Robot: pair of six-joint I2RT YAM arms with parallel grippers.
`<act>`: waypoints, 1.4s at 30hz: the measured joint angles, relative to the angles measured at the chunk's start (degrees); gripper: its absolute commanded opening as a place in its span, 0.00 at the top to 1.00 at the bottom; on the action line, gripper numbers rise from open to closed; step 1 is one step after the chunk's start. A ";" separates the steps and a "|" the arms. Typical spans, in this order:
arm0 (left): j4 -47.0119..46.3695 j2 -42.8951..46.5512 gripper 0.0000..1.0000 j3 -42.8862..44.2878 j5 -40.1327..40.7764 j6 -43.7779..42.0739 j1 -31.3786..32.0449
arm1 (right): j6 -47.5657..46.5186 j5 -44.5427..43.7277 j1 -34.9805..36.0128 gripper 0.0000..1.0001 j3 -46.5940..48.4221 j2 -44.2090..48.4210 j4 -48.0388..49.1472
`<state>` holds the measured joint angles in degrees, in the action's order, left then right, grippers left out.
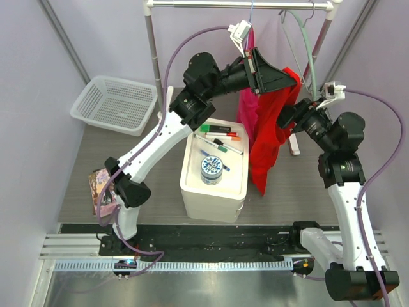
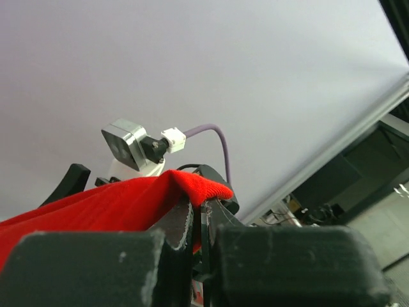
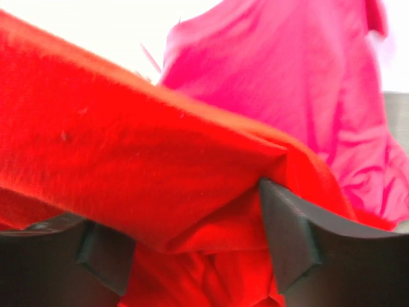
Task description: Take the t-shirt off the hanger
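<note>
A red t-shirt (image 1: 268, 141) hangs in a long drape below the rack rod (image 1: 243, 4). My left gripper (image 1: 283, 75) is shut on its upper edge; in the left wrist view the red cloth (image 2: 96, 208) is pinched between the nearly closed jaws of that gripper (image 2: 199, 204). My right gripper (image 1: 289, 115) is at the shirt's right side, open, with a fold of red cloth (image 3: 128, 160) bulging between its spread fingers (image 3: 291, 236). A grey-green hanger (image 1: 308, 45) hangs on the rod to the right; I cannot tell if the shirt still touches it.
A pink t-shirt (image 1: 248, 112) hangs on a blue-hooked hanger behind the red one, also in the right wrist view (image 3: 287, 83). A white box (image 1: 192, 192) holding markers and a tin stands below. A white basket (image 1: 115, 102) is at the back left, a colourful packet (image 1: 102, 188) on the left.
</note>
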<state>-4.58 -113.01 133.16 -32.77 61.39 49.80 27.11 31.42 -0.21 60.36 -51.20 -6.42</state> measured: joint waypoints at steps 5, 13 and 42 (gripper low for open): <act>-4.39 -0.20 1.00 -0.26 -2.82 3.89 0.13 | 3.06 -4.04 0.02 0.64 -0.22 1.75 5.55; -7.76 0.15 0.82 -4.04 -6.34 4.37 1.81 | 9.62 -7.08 0.11 0.99 7.98 -3.63 9.57; 13.09 9.88 0.00 -16.13 11.67 -40.85 4.66 | 24.15 -0.35 0.11 0.99 38.56 -13.00 -6.12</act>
<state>8.51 -103.13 117.03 -21.10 20.53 54.46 51.27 31.07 -0.10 98.91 -64.20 -12.53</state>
